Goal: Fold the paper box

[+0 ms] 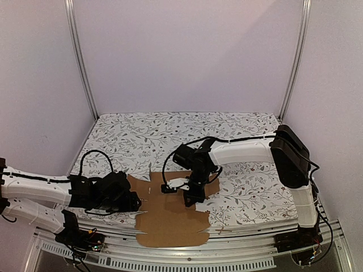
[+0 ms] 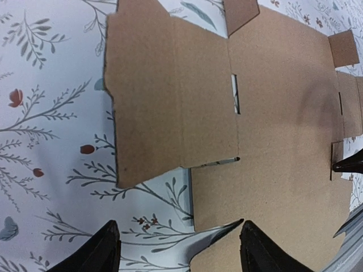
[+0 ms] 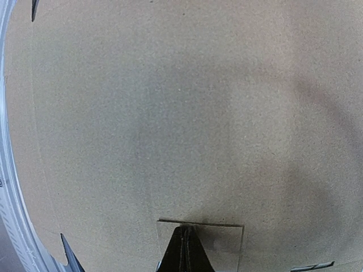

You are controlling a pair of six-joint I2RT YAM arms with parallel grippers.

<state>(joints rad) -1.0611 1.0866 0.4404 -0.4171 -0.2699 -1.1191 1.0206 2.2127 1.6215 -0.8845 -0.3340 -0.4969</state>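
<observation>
Here the right gripper point(image 3: 184, 249), fingers pressed together, pushes down on the flat cardboard sheet point(image 2: 272, 113) directly under it, probably to pin it, while the left gripper point(image 2: 178, 235) hangs spread over a nearby corner.

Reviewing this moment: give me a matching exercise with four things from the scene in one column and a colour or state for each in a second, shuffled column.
Column one:
1. left gripper
2. right gripper
3. paper box
4. table cover

Column two:
A. flat, unfolded brown sheet
B. shut, pointing down at the cardboard
C. white with a floral print
D. open, fingers spread near the sheet's edge

Pairs: 1-D, 2-B, 3-A, 4-C
</observation>
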